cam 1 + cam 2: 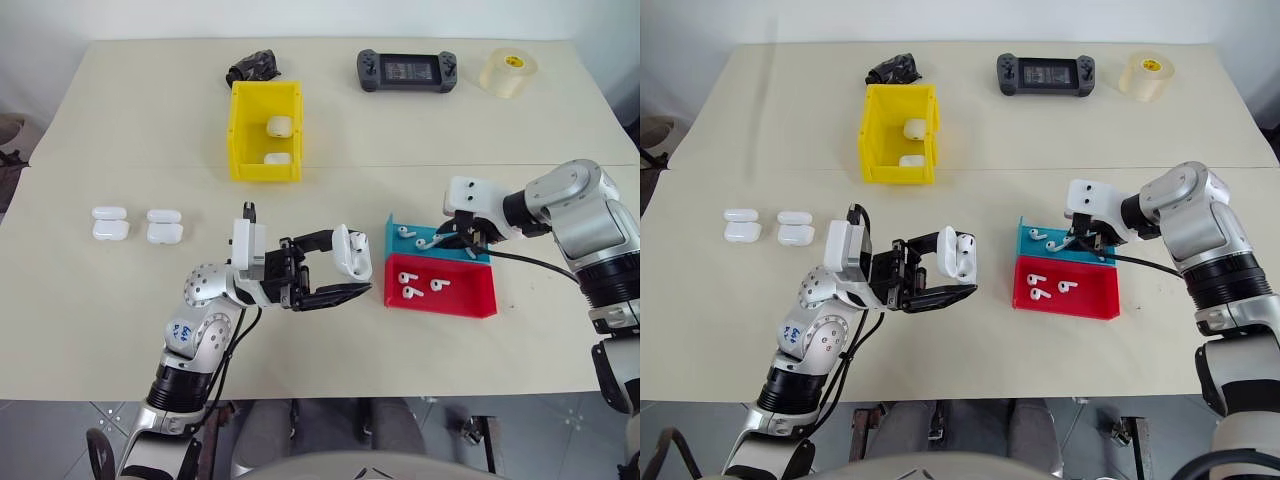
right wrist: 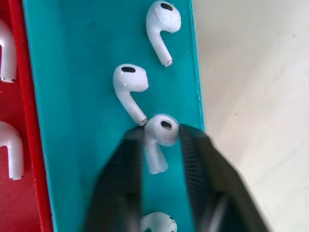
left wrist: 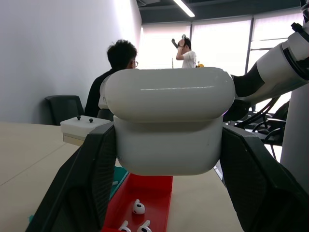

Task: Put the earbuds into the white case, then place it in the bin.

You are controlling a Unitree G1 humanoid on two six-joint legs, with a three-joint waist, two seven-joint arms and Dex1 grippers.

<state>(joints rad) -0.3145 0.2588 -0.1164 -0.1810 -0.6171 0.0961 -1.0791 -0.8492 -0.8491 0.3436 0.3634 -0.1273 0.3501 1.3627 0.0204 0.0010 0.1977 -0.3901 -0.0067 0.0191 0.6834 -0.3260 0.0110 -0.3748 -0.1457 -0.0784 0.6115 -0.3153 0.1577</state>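
**Earbud pick in the blue tray: confirm the pinch first**

Your yellow bin [image 1: 264, 133] sits far back with two cases inside. Left gripper [image 1: 335, 277] is clamped on the white case [image 1: 352, 252], lid open. Right gripper [image 2: 161, 145] has its fingers closing around one earbud [image 2: 161, 133] in the blue tray [image 2: 72, 125]; lift straight up, clear of the neighbouring bud [image 2: 129, 84].

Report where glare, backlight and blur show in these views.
Left wrist view: bright windows behind backlight the scene, and a highlight streak crosses the lid of the white case. Right wrist view: the fingers of the right gripper are blurred around a sharp earbud. Left eye view: even light, soft shadows under the yellow bin.
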